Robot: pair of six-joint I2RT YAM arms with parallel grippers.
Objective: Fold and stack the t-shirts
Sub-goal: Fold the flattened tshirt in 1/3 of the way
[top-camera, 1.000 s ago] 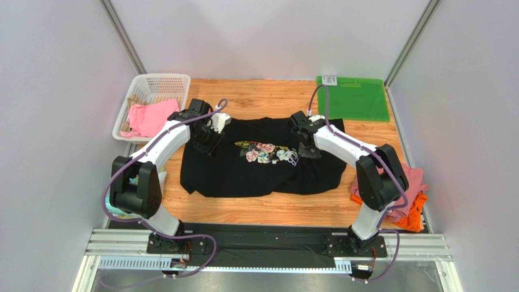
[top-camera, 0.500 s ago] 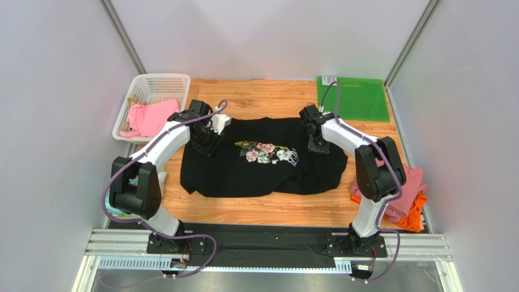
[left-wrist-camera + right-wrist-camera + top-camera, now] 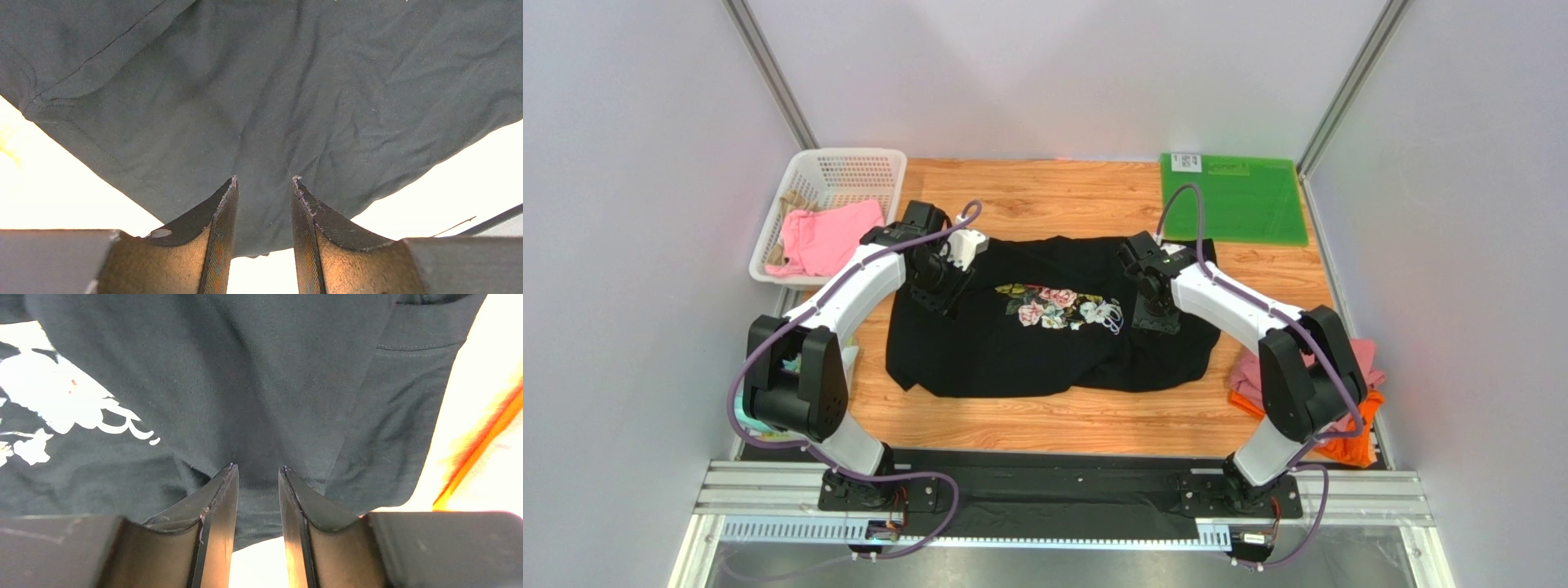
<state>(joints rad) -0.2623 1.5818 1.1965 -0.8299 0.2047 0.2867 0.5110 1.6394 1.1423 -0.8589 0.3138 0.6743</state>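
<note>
I see the black t-shirt (image 3: 1038, 349) spread across mid-table (image 3: 1063, 196). Left gripper (image 3: 264, 179) and right gripper (image 3: 256, 467) sit low over its opposite ends. Both are narrowly parted, and I cannot tell whether they pinch cloth.

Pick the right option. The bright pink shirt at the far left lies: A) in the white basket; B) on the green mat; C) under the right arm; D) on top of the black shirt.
A: the pink shirt sits in the white basket, spilling over its rim, apart from the black shirt.
</note>
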